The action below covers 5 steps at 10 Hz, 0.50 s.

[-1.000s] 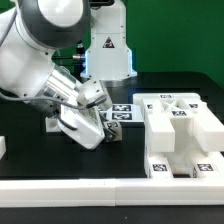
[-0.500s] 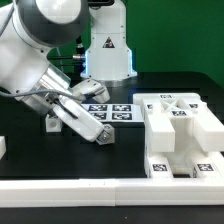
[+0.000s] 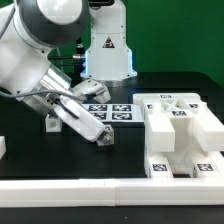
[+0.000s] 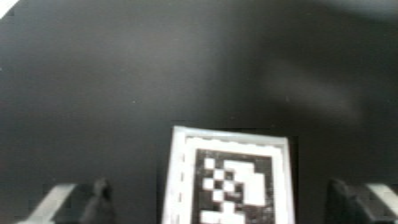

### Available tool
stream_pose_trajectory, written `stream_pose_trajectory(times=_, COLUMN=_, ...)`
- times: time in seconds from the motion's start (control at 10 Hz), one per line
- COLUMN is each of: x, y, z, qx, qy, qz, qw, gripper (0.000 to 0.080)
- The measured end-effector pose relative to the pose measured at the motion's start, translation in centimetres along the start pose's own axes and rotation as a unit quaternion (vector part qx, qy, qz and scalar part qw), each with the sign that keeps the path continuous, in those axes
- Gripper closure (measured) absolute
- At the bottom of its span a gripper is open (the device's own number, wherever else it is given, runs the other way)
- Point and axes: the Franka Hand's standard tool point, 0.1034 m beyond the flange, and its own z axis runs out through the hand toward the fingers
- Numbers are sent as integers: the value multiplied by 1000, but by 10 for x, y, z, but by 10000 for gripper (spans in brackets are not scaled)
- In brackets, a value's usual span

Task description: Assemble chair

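Note:
My gripper (image 3: 103, 140) hangs low over the black table, tilted down toward the exterior view's right. In the wrist view the gripper (image 4: 222, 206) is open. Its two dark fingers (image 4: 71, 203) stand wide on either side of a narrow white part (image 4: 228, 175) that carries a black-and-white tag. There is a gap on each side, and neither finger touches the part. In the exterior view this part is mostly hidden behind the gripper tip. A large white chair assembly (image 3: 180, 125) with tags stands on the exterior view's right.
The marker board (image 3: 120, 111) lies just behind the gripper. A small white piece (image 3: 3, 147) sits at the exterior view's left edge. A white rail (image 3: 100, 190) runs along the table's front. The arm's base (image 3: 108, 50) stands at the back.
Over the last second the gripper shifted a little sideways and opened. Since half a second ago it has barely moved.

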Motion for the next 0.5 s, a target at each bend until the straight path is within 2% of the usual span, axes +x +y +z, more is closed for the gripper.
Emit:
stream_pose_trajectory(times=0.1, x=0, y=-1, z=-2, qx=0, qy=0, qz=-2, qw=1000, gripper=162)
stream_pose_trajectory(times=0.2, x=2, y=-9, z=-10, qx=5, qy=9, qz=-8, qw=1000, gripper=152)
stream_pose_trajectory(times=0.5, x=-1, y=-25, z=-26, qx=16, qy=44, qz=-24, qw=999, gripper=151)
